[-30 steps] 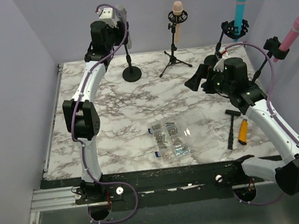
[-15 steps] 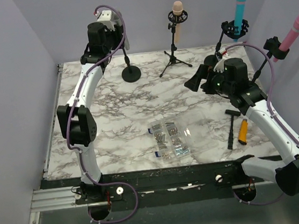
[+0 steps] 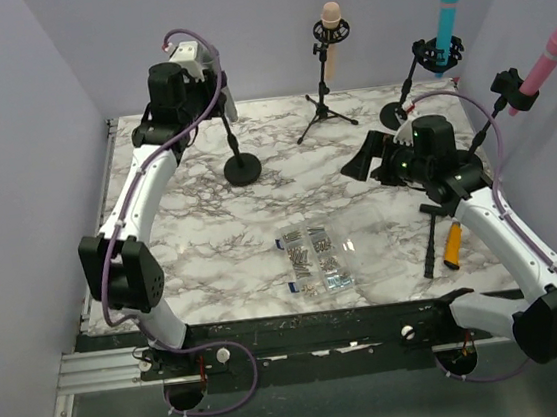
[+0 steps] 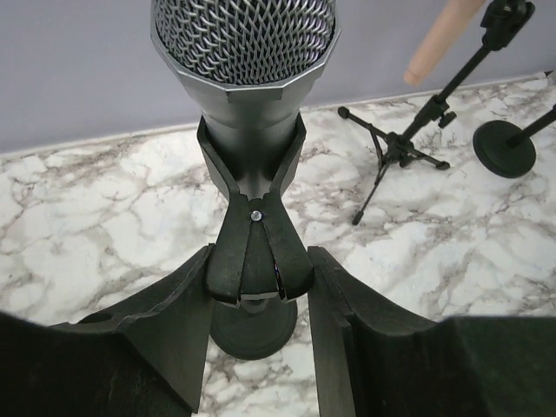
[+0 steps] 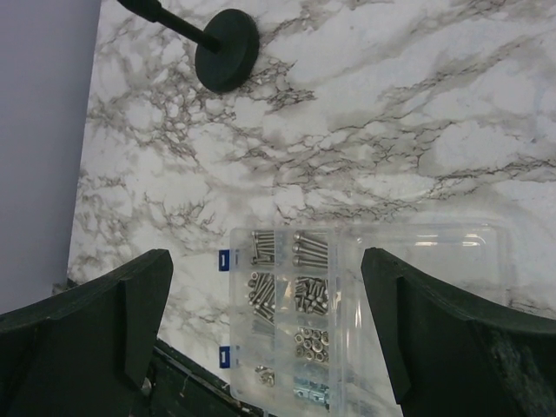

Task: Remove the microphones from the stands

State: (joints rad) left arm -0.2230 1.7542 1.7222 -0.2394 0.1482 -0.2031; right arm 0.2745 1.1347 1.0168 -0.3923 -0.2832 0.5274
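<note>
Left arm (image 3: 139, 179) extended far, left gripper (image 4: 261, 261) clamping the microphone clip (image 4: 228, 256). Right gripper (image 5: 265, 261) spread wide, pointing more sideways than down.

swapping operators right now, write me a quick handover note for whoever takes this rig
The left pincer is shut on the clip under the microphone.
The right pincer is open, empty, above the box of screws.
The microphone sits in the clip on its stand, back left of the table.
Done: grip taken. Left: pull the microphone out of the clip.
</note>
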